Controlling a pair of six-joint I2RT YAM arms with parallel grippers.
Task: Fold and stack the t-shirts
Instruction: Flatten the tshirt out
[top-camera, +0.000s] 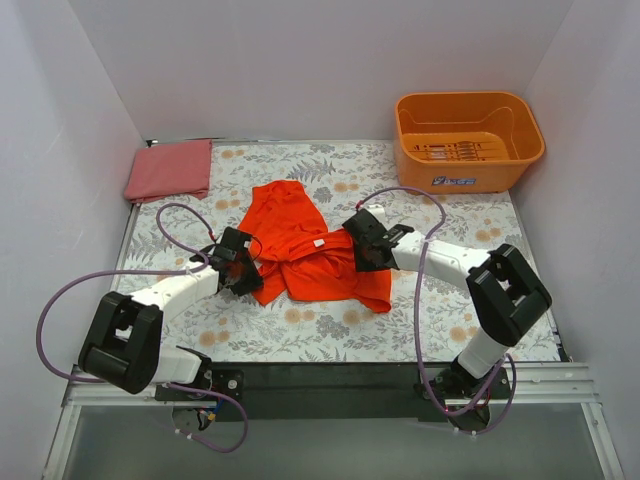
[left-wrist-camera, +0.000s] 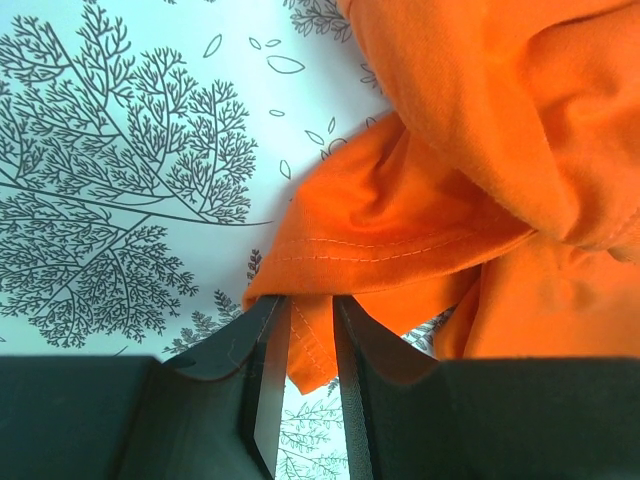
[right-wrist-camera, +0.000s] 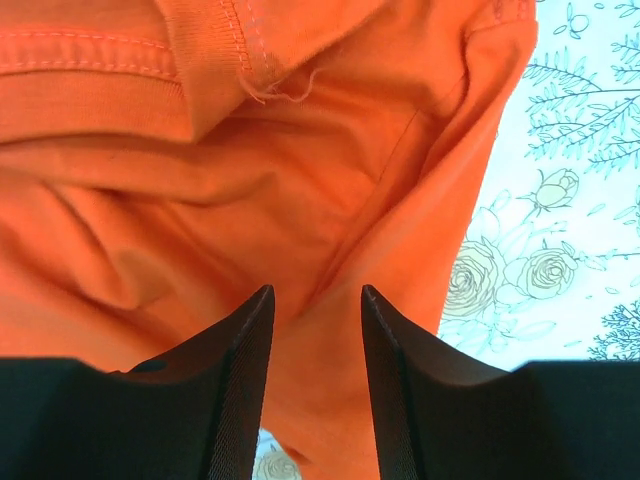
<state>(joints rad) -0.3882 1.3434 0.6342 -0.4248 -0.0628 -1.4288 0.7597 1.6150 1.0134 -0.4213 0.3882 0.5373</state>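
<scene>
The vivid orange-red t-shirt (top-camera: 300, 245) lies crumpled in the middle of the floral tablecloth. My left gripper (top-camera: 238, 263) is at its left edge, and the left wrist view shows the jaws (left-wrist-camera: 305, 310) part open around a stitched hem corner of the shirt (left-wrist-camera: 450, 200). My right gripper (top-camera: 365, 247) is at the shirt's right side. In the right wrist view it (right-wrist-camera: 315, 292) is open, jaws apart just over the orange cloth (right-wrist-camera: 200, 200). The duller pinkish-red t-shirt (top-camera: 170, 170) lies folded as a rectangle at the far left corner.
A rigid orange plastic tub (top-camera: 468, 140) stands at the far right corner. White walls close in the table on the left, back and right. The floral cloth (top-camera: 480, 230) covers the table.
</scene>
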